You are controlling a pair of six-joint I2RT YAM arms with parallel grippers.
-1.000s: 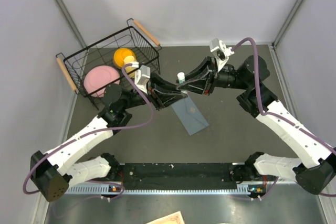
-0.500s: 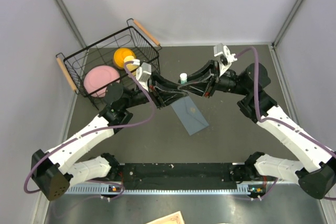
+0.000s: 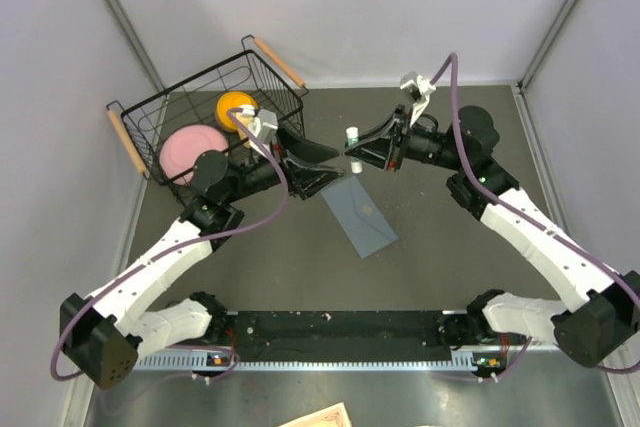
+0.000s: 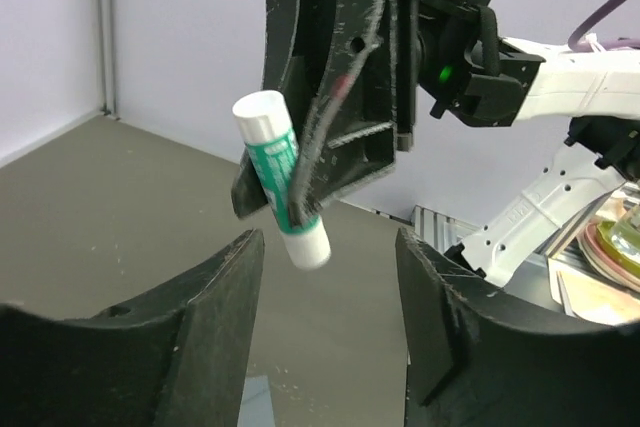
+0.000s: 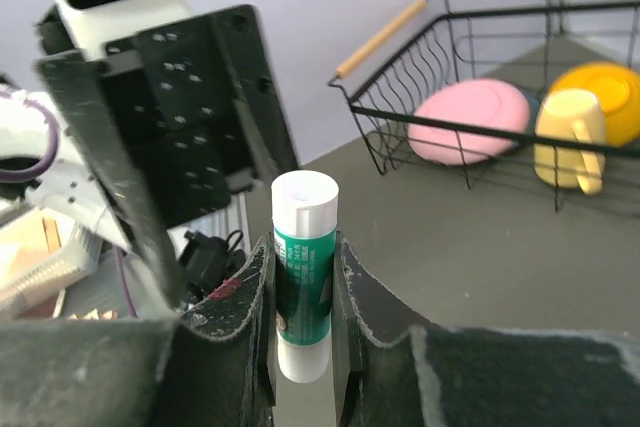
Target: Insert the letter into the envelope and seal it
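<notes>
Two of our right fingers pinched the glue stick between them; our left fingers stood spread near it.

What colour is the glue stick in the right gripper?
The glue stick is white with a green label; right wrist view shows it best.

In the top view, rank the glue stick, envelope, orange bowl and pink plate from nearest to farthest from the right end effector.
1. Glue stick, clamped in the right end effector.
2. Envelope, lying flat just on its near side.
3. Orange bowl, off to the left.
4. Pink plate, farther left still.
</notes>
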